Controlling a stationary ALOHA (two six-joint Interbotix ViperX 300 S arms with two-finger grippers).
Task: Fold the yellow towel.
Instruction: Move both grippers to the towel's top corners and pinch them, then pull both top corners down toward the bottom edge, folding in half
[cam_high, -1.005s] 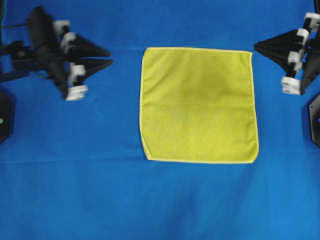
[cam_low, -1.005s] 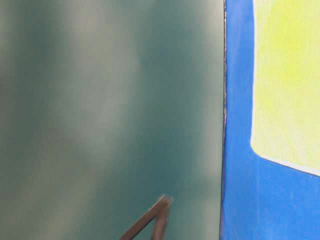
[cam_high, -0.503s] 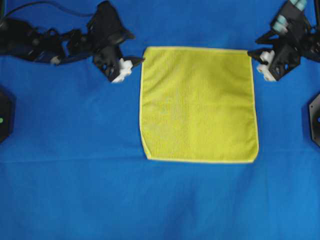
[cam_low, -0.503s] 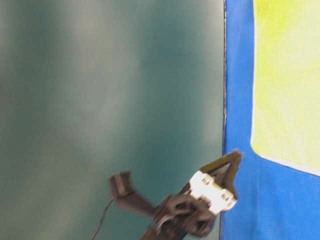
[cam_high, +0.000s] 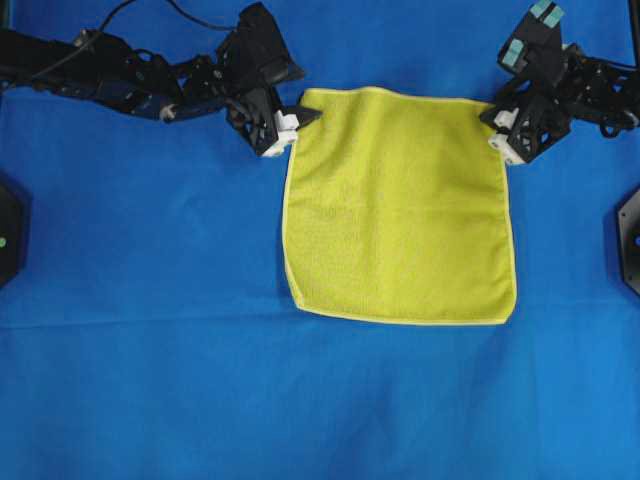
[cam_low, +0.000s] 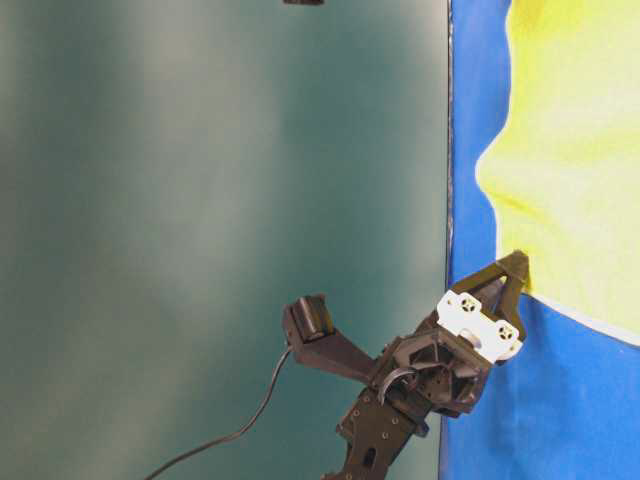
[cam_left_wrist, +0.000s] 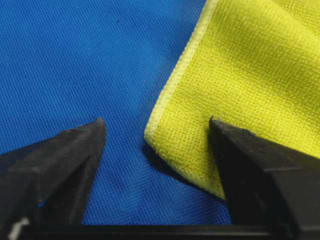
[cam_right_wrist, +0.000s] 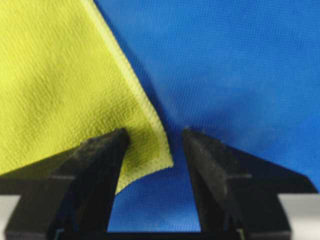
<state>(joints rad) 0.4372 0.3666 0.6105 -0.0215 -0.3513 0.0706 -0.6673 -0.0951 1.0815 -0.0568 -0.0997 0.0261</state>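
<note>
**Both corners lined up, nothing pinched yet**

I am at the grasping step of the fold. The yellow towel (cam_high: 400, 205) lies spread on the blue desk (cam_high: 150, 330), roughly in the middle, with its far edge rumpled slightly where I have reached it. My left end effector (cam_high: 296, 122) sits at the far left corner, and my right end effector (cam_high: 497, 132) at the far right corner.

From the left wrist view, the jaws stand wide apart: one finger (cam_left_wrist: 60, 165) rests over bare blue cloth, the other over the towel, with the rounded corner (cam_left_wrist: 165, 135) between them. The right wrist view shows the same arrangement mirrored, its jaws parted a little less, the corner (cam_right_wrist: 155, 155) poking into the gap between them. Neither side is holding anything.

As I judge it, the next move calls for closing both sides on their corners together, getting a firm bite past the hem, then lifting evenly and carrying the far edge toward the near edge so the halves meet squarely.
</note>
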